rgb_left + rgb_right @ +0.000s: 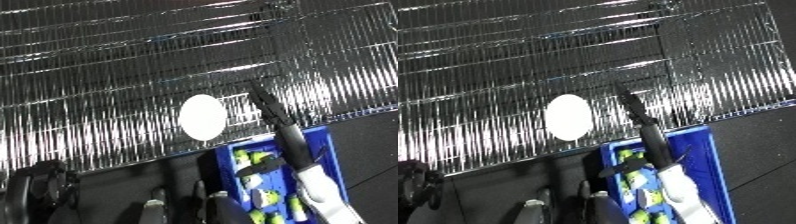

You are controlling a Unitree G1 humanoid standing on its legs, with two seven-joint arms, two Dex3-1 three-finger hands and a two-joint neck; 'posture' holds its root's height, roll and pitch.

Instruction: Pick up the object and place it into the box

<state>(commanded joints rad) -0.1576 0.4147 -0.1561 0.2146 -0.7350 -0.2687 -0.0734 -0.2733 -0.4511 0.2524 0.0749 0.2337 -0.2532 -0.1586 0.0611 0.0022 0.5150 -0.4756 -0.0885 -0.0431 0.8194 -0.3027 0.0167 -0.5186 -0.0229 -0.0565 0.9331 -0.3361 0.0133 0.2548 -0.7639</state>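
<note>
A shiny wire rack shelf fills the upper part of the left eye view, tilted, with a dark floor below it. A white oval disc lies on the shelf, long axis upright in the view, just above the bin's far left corner. The blue bin sits at lower right and holds yellow-green objects; which way they point cannot be told. The right arm, white at the forearm, rises from the lower edge over the bin. Its black hand stretches long and straight up-left past the bin's far rim, onto the shelf, fingers extended and holding nothing.

In the right eye view the same hand reaches straight beyond the bin, beside the disc. Dark shapes at the lower edge may be the left hand; its state cannot be told.
</note>
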